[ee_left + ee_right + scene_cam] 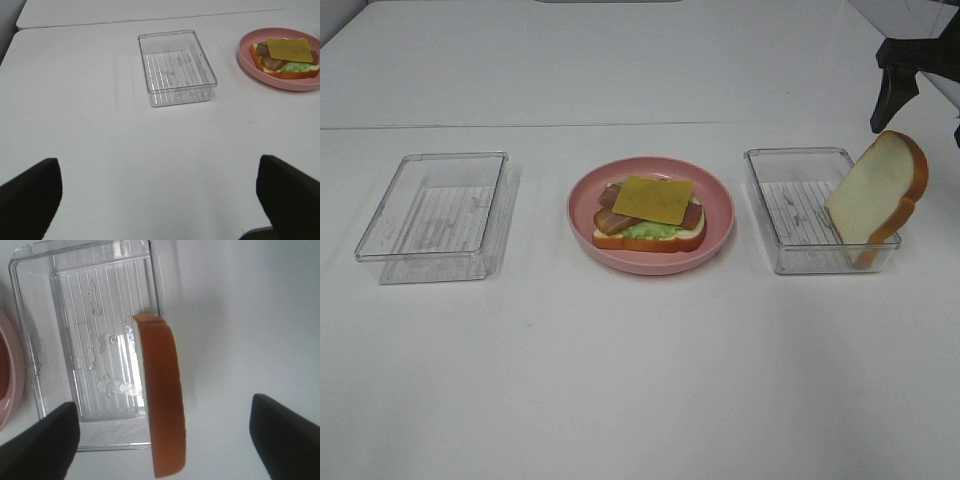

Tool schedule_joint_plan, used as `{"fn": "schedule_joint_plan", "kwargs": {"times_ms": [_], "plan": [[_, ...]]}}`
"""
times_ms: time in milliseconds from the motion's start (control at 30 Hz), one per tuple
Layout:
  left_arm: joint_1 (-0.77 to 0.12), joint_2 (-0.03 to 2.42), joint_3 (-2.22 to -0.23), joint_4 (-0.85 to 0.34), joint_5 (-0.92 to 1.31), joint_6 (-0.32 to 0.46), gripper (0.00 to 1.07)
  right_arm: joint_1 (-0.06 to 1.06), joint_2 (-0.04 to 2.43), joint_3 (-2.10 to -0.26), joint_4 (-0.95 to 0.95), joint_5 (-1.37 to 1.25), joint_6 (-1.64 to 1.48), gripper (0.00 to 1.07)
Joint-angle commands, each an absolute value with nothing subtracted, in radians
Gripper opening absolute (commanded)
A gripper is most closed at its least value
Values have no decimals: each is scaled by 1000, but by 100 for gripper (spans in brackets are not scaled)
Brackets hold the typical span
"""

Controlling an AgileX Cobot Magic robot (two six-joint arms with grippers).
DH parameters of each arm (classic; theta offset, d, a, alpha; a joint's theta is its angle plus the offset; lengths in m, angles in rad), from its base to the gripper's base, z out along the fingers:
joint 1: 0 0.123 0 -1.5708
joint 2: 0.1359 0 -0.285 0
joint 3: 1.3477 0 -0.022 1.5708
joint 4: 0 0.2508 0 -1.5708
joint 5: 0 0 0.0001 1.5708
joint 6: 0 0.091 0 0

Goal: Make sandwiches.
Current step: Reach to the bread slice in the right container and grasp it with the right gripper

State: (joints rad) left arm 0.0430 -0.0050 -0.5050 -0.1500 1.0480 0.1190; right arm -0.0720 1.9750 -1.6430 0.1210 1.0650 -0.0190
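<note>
sandwich sitting on pink plate: bread, lettuce, bacon, cheese stacked. top bread slice leaning in right tray, not yet placed. both end effectors released, grasping nothing.

a white table carries three things in a row: a clear tray ahead of the left pincer, a pink plate between, and another clear tray directly below the right pincer.
</note>
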Motion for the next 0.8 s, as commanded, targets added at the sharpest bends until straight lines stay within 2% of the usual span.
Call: {"fn": "schedule_joint_plan", "kwargs": {"times_ms": [33, 500, 533, 567, 600, 633, 667, 700, 733, 767, 800], "plan": [[41, -26, -500, -157, 1036, 114, 98, -78, 2023, -1664, 129, 1079, -38, 87], [41, -26, -500, -157, 1036, 114, 98, -77, 2099, -1664, 152, 1099, -38, 86], [41, -26, -500, -157, 1036, 114, 98, -77, 2099, -1664, 164, 1107, -40, 81], [41, -26, -500, -157, 1036, 114, 98, -77, 2100, -1664, 180, 1111, -40, 71], [41, -26, -500, -157, 1036, 114, 98, -77, 2100, -1664, 180, 1111, -40, 71], [41, -26, -500, -157, 1036, 114, 98, -77, 2100, -1664, 187, 1110, -40, 64], [41, -26, -500, -157, 1036, 114, 98, -77, 2100, -1664, 187, 1110, -40, 64], [41, -26, -500, -157, 1036, 114, 98, -77, 2100, -1664, 191, 1107, -40, 48], [41, -26, -500, -157, 1036, 114, 98, -77, 2100, -1664, 191, 1107, -39, 39], [41, -26, -500, -157, 1036, 114, 98, -77, 2100, -1664, 191, 1107, -39, 39], [41, -26, -500, -157, 1036, 114, 98, -77, 2100, -1664, 190, 1107, -36, 24]]}}
